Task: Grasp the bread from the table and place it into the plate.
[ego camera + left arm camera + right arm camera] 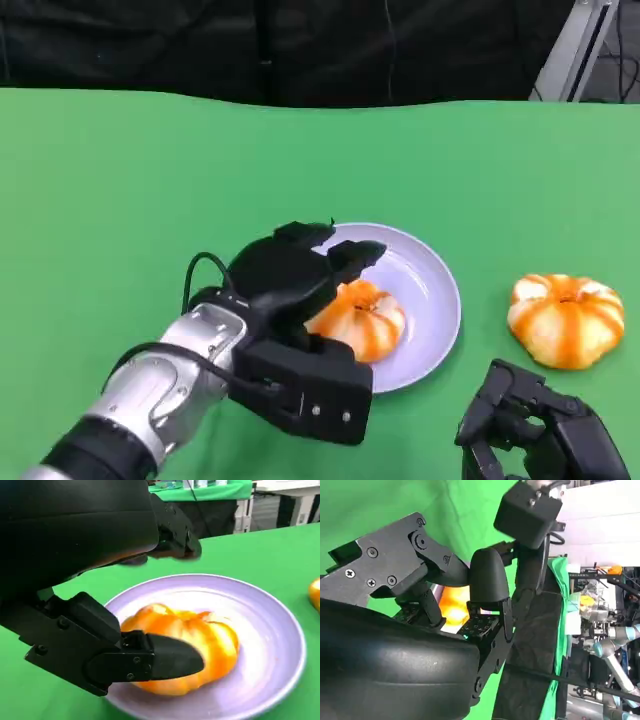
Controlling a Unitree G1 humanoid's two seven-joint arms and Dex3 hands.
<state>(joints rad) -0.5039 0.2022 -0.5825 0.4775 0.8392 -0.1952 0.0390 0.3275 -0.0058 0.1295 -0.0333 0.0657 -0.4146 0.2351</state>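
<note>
The left hand [300, 290] reaches over the lavender plate [435, 285] on the green tabletop [120, 180], its fingers [170, 657] spread open around an orange-and-white striped bread [362, 318] that sits inside the plate, toward its near-left side; the bread seems to rest on the plate's surface, though the hand hides part of it. A second bread [566, 318] lies on the tabletop well right of the plate. Near it, the right hand [535, 425] hovers with fingers curled on nothing.
</note>
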